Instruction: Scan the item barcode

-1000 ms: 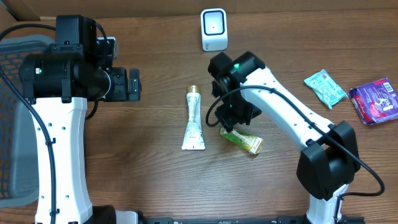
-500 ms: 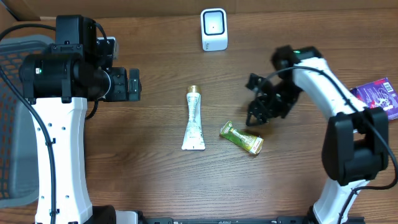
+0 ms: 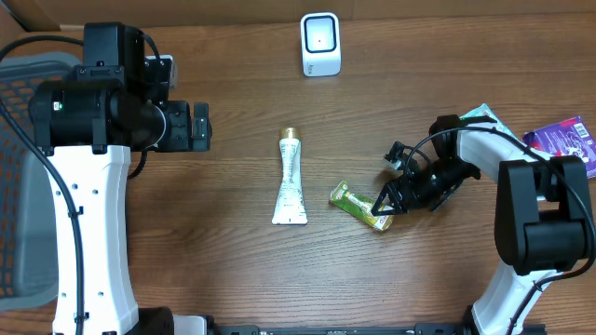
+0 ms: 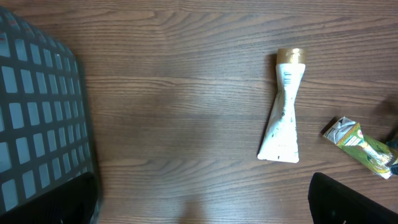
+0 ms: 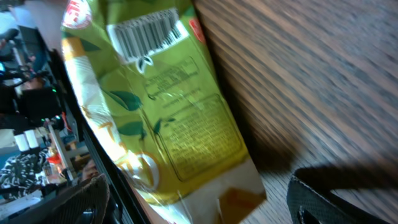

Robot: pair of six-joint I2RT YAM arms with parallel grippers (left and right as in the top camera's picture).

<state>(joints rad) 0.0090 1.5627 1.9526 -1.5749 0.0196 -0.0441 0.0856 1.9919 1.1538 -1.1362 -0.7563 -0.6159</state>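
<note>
A green snack packet [image 3: 361,207] lies flat on the wooden table, right of a white tube with a gold cap [image 3: 291,177]. The white scanner [image 3: 320,44] stands at the back centre. My right gripper [image 3: 386,205] is low at the packet's right end, open. In the right wrist view the packet [image 5: 168,106] fills the frame, barcode [image 5: 146,31] facing up, its white end between my spread fingers [image 5: 336,193]. My left gripper [image 3: 200,126] hovers open at the left. The left wrist view shows the tube [image 4: 285,109] and the packet [image 4: 360,142] ahead of the left gripper [image 4: 202,208].
A grey mesh basket [image 3: 23,177] stands at the left edge, also seen as the basket [image 4: 37,124] in the left wrist view. A teal packet [image 3: 486,126] and a purple packet [image 3: 562,149] lie at the far right, behind the right arm.
The right arm swung from over the green packet out to the right, then dropped low with its gripper at the packet's right end, jaws opening wider. The left arm stayed put.
</note>
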